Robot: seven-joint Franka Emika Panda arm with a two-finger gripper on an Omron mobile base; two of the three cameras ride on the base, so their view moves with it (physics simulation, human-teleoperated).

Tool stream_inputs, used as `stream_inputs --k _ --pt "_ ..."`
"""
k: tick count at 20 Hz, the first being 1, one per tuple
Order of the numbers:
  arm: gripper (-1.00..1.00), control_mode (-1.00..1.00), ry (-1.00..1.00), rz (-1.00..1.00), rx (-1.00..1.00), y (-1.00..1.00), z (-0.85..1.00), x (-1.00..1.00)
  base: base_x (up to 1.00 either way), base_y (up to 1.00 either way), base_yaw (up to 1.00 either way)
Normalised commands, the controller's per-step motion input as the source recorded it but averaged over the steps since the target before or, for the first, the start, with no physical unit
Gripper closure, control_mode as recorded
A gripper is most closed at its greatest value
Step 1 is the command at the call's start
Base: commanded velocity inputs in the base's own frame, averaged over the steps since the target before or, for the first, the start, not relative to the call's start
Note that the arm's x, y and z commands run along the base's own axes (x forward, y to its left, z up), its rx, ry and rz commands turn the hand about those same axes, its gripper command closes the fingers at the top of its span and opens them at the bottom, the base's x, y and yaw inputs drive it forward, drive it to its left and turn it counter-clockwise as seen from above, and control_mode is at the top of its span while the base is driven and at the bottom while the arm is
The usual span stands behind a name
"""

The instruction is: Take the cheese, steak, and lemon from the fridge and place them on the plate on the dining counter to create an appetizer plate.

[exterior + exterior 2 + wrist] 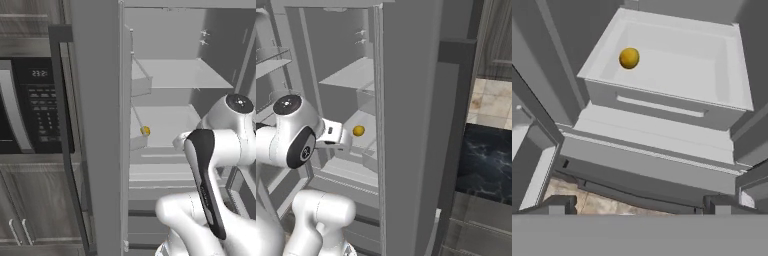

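The robot's dark two-fingered hand (637,210), tips low and spread wide apart, holds nothing. Beyond it, the small round yellow lemon (629,58) sits near the left side of a pale grey drawer (722,100) inside the tall grey steel-look fridge (100,125); being round, it points nowhere.

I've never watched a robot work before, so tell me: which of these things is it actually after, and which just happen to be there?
Part of the job:
- lemon
- fridge, door open
- dining counter

Just there:
- microwave
- cabinet doors
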Motion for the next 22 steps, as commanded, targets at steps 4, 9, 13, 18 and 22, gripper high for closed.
stream_inputs --k 4,9,13,18,22 --pt "-1.0 -1.0 -0.02 0.04 0.0 0.18 0.0 0.29 0.0 0.0 0.0" --pt "-1.0 -1.0 -0.13 0.0 0.0 0.05 -0.19 0.08 0.0 0.0 0.0" --pt "-1.0 -1.0 -0.14 0.0 0.0 0.0 -0.1 0.02 0.0 0.0 0.0" --pt "-1.0 -1.0 -0.1 0.0 0.0 0.0 -0.09 0.08 0.0 0.0 0.0" --pt "-1.0 -1.0 0.0 0.0 0.0 0.01 0.0 0.28 0.0 0.0 0.0"
